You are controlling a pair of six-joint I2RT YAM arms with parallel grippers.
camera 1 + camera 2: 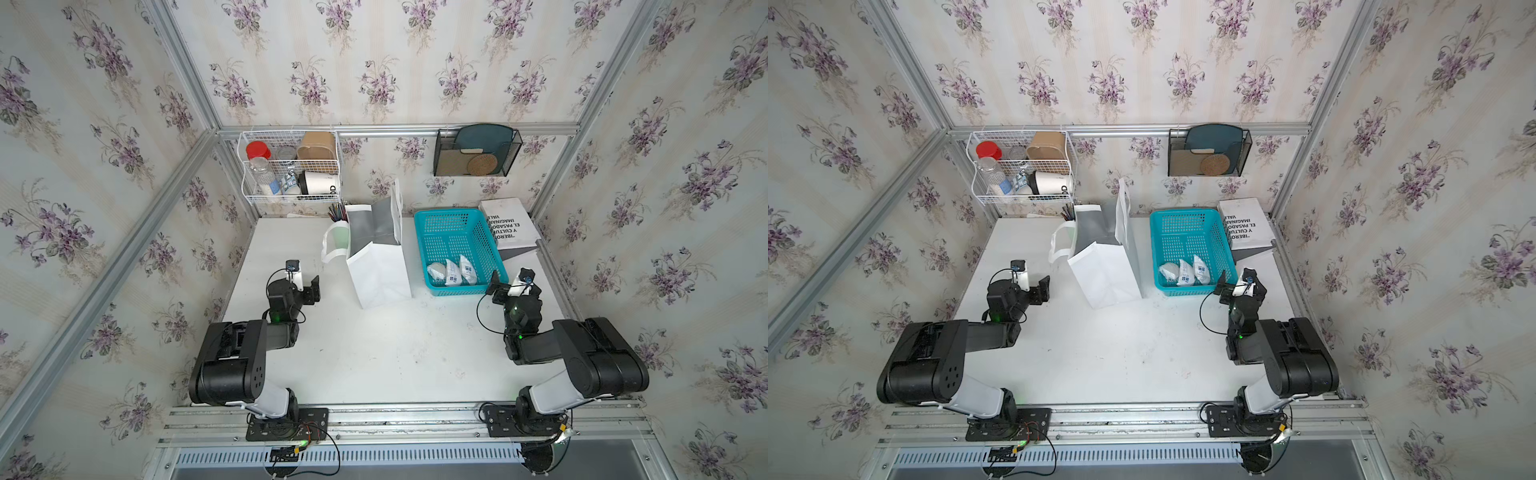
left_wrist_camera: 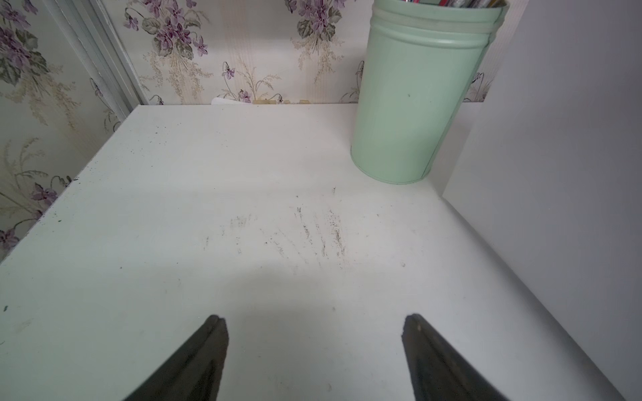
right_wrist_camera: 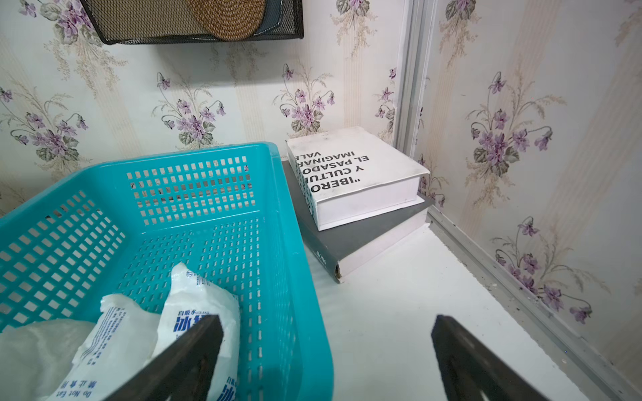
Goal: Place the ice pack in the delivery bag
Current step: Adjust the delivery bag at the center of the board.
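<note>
Where the two arms reach in from the near edge of the white surface (image 1: 395,353), you have both grippers empty. The left gripper (image 2: 314,319) has its jaws spread wide over a bare, scuffed patch, touching nothing, with the delivery bag (image 1: 380,270) just to its right. The right gripper (image 3: 326,321) is spread even wider at the near right corner of the blue basket (image 3: 288,260). In the wrist view, one of its fingers (image 3: 194,347) shows in front of the basket's contents and the other in front of open surface outside it. Whether either finger touches the basket, you cannot tell.

Three white ice packs (image 1: 452,272) lie side by side at the near end of the basket, none in the bag. One reads "Do Not Eat" in blue, beside blue Chinese characters.

The bag stands upright near the middle of the surface, just left of the basket. Its mouth is open and shows silver lining, with one white handle hanging over its left side.

Behind the bag's left side stands a pale green cup (image 2: 417,104) of pencils. In the far right corner, a white book (image 3: 347,163) lies on a grey one (image 3: 364,236). Its upside-down cover shows "IBERO", "Y CULTUR", "EL PASADO", "IMAGINAR" and "VALE", cut off at the cover's edge.

On the back wall hang a white wire rack (image 1: 291,166) of jars and a black mesh holder (image 1: 476,151).
</note>
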